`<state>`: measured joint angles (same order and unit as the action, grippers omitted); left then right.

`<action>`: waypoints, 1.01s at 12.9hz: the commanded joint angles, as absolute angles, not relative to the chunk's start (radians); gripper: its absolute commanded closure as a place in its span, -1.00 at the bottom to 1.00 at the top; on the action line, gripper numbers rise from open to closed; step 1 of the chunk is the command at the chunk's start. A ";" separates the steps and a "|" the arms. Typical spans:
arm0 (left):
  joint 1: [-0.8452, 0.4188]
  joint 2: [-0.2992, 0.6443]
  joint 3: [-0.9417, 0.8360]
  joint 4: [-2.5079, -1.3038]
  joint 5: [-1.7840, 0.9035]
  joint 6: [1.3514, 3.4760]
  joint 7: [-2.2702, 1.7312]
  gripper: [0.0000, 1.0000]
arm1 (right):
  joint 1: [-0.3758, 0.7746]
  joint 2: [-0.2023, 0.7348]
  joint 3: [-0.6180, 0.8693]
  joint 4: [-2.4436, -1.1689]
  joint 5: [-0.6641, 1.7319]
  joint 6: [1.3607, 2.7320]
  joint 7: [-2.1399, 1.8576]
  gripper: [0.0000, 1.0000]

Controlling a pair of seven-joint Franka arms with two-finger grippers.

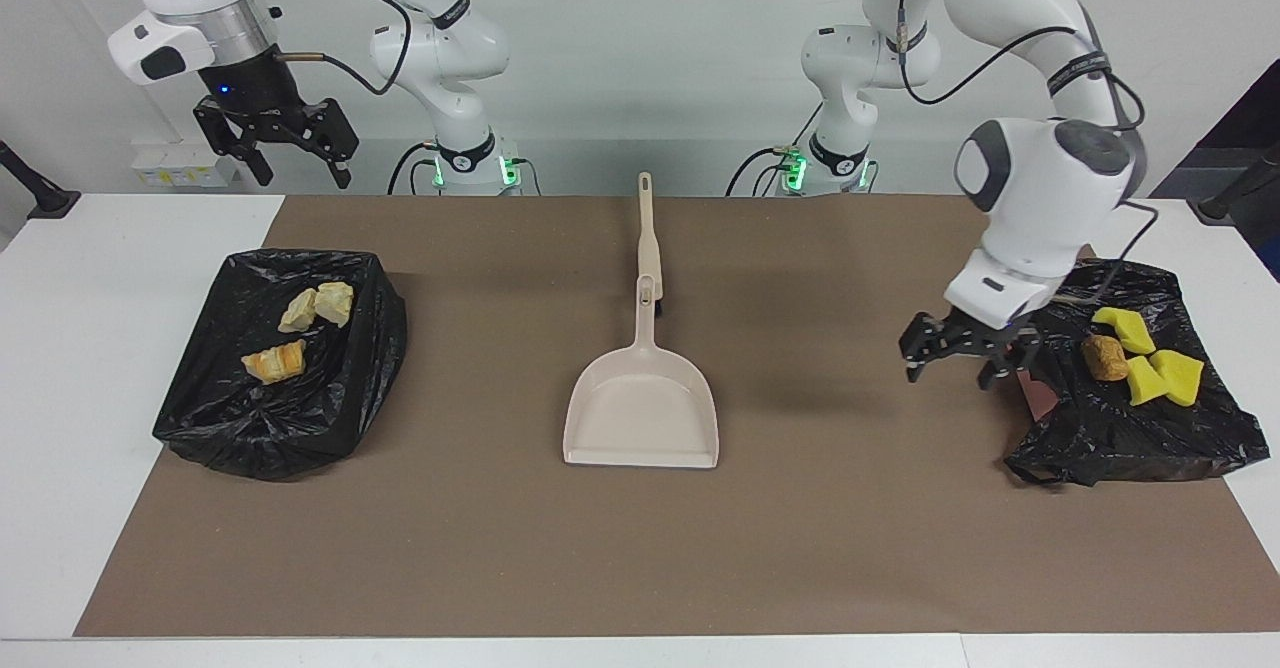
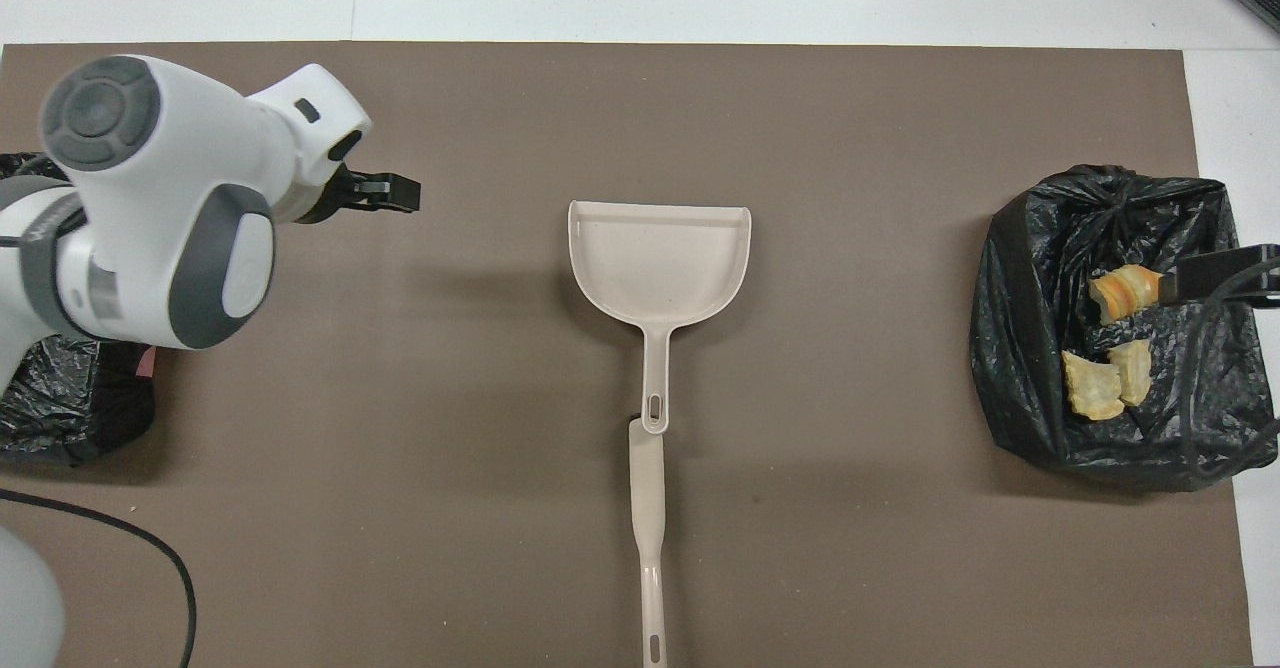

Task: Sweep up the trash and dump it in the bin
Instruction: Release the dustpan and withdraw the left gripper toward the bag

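Beside the bag's edge (image 1: 1040, 448), left gripper (image 1: 956, 360) hangs wide open, seemingly empty.

Beige dustpan (image 1: 641, 410) sits at frame centre; the open left gripper (image 1: 955, 358) hovers beside the right-hand black bag (image 1: 1120, 428).
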<state>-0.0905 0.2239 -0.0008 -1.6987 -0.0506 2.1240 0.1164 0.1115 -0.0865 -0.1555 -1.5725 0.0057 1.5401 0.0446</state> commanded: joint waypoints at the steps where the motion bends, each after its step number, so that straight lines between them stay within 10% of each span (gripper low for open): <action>1: -0.034 0.204 -0.011 -1.648 -0.051 1.995 0.163 -1.00 | 0.109 -0.104 -0.153 -1.583 0.003 1.525 0.028 -1.00; 13: -0.029 -0.058 0.011 -1.664 -0.015 1.591 0.029 -1.00 | 0.107 -0.104 -0.153 -1.583 0.003 1.525 0.028 -1.00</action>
<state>-0.0299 -0.0069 0.0145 -1.6336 -0.0320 1.6394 0.0419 0.1116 -0.0865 -0.1555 -1.5725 0.0057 1.5401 0.0446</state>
